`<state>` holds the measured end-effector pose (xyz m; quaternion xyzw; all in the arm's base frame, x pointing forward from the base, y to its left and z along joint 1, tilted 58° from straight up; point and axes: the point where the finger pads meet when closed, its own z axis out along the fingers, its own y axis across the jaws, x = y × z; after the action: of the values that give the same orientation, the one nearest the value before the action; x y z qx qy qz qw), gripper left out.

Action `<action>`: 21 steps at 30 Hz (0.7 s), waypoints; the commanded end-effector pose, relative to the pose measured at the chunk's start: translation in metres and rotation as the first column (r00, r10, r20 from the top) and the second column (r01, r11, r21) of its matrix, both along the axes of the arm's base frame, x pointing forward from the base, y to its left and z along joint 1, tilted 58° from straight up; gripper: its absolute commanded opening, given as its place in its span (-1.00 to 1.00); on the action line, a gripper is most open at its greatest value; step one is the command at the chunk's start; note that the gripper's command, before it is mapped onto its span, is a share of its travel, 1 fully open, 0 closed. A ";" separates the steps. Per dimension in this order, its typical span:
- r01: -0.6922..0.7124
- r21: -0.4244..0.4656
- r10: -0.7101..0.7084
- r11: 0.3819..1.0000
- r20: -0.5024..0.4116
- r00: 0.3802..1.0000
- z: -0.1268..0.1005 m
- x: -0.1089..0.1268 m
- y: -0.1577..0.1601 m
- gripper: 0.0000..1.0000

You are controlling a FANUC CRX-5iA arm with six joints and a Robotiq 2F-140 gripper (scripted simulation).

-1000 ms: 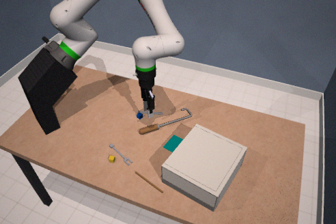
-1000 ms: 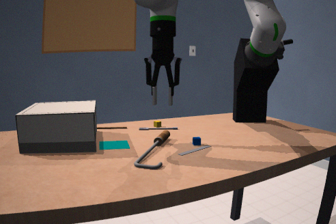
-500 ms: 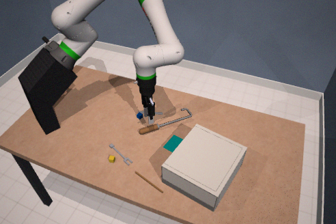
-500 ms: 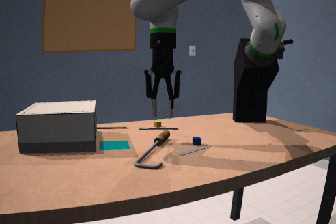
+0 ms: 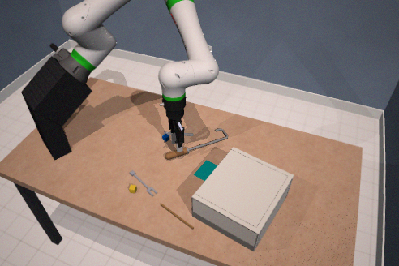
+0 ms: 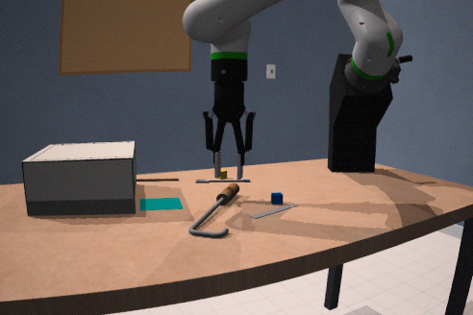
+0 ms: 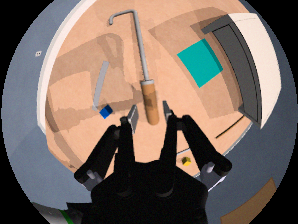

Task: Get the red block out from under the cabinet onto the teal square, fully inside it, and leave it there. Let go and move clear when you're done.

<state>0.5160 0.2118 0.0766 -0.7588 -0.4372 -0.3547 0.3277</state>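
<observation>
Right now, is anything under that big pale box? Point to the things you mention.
The teal square (image 5: 204,170) (image 6: 161,204) (image 7: 200,63) lies beside the box (image 5: 242,188) (image 6: 81,184) (image 7: 267,70), not visibly under it; whatever is underneath is hidden, including any red block.

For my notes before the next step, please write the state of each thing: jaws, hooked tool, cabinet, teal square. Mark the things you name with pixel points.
Grey jaws (image 6: 229,177): parted, nothing between them gripped
Metal hook tool with wooden handle (image 5: 177,154) (image 6: 229,193) (image 7: 150,102): lying flat
Cream box-shaped cabinet (image 5: 242,184) (image 6: 81,180) (image 7: 267,70): upright
Teal square (image 5: 205,170) (image 6: 161,204) (image 7: 200,62): uncovered where visible

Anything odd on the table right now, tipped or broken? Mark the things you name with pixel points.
Nothing looks damaged or spilled. The hooked tool (image 5: 208,143) (image 6: 207,216) (image 7: 142,47) and cabinet (image 5: 242,186) (image 6: 81,184) (image 7: 267,65) look intact. The red block isn't visible, so I can't judge it.
</observation>
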 end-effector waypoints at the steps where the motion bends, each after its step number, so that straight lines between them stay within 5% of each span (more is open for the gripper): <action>1: 0.000 0.000 0.000 1.000 0.000 1.000 -0.001 0.001 0.002 -0.31; 21: 0.000 0.000 0.000 1.000 0.000 1.000 -0.003 0.001 0.004 -0.31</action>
<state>0.5172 0.2158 0.0739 -0.7588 -0.4372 -0.3547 0.3276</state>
